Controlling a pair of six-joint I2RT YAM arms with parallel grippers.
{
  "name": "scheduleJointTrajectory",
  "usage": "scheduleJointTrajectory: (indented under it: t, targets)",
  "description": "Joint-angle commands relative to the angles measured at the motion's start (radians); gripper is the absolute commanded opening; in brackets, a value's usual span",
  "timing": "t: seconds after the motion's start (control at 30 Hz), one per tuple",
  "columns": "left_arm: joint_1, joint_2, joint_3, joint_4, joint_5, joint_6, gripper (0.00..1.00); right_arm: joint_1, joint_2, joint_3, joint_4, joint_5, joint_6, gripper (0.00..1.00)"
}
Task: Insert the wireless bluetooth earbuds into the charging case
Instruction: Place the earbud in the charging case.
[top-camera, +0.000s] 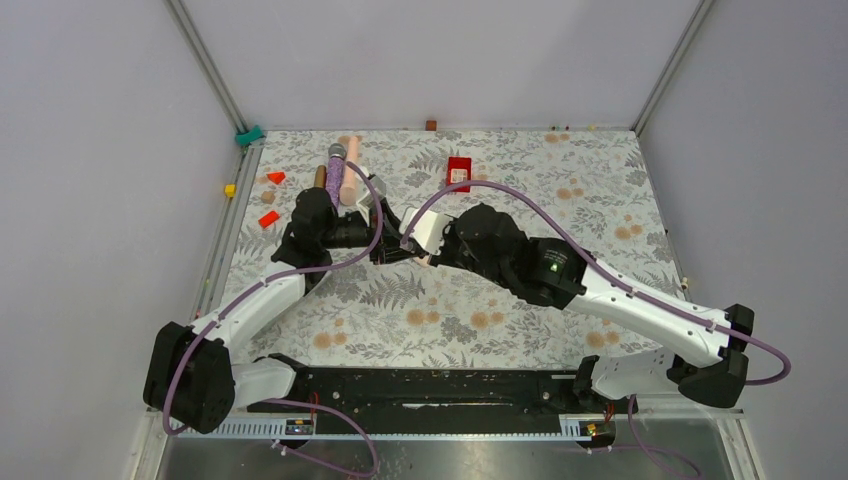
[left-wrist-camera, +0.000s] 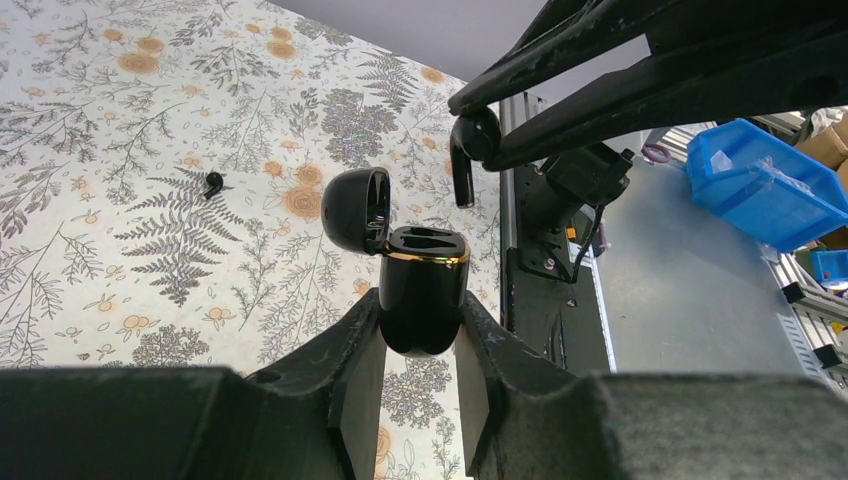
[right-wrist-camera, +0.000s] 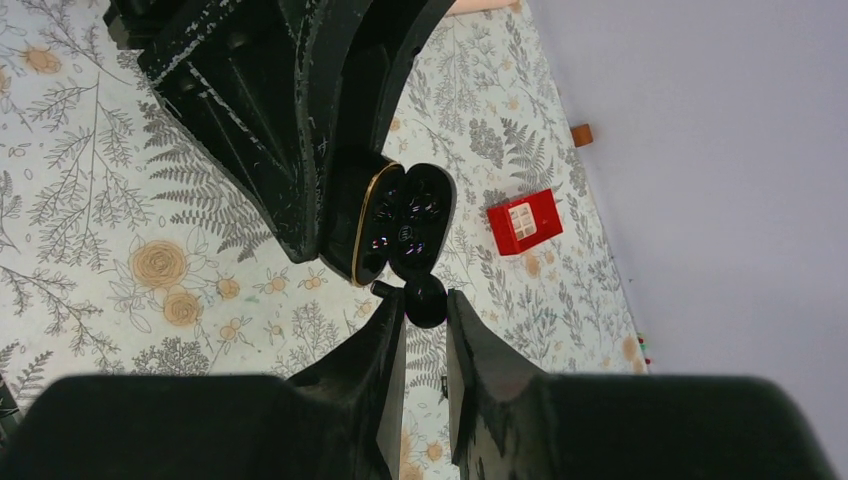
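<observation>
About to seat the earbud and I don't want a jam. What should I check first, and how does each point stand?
1. The case clamped in the left gripper: ok.
2. The lid open: ok.
3. The earbud pinched in the right gripper: ok.
4. The slots free: ok, both look empty.
5. The earbud over a slot: not ok, it sits beside the rim.
6. The stem aimed into a slot: cannot tell.

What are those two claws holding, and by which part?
The left gripper grips the open black charging case by its lower body; right gripper pinches a black earbud by its rounded head.
</observation>
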Motion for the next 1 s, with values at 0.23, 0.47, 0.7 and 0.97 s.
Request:
scheduleJointTrajectory:
  t: [0.23,0.47,0.7,0.97]
  targets:
    - [-0.003,-0.029,-0.010,0.107,-0.003,-0.067,0.00,0.042,0.013,-0.028,0.125,0.120,-0.034,0.17]
    - [-0.001,-0.032,-0.014,0.145,-0.008,-0.120,0.00,0.063,0.024,-0.049,0.142,0.138,-0.052,0.17]
    - [0.016,-0.033,-0.028,0.197,-0.030,-0.183,0.00,0.081,0.026,-0.070,0.166,0.162,-0.070,0.17]
    - [0.030,-0.040,-0.046,0.255,-0.042,-0.228,0.00,0.095,0.046,-0.058,0.178,0.203,-0.032,0.17]
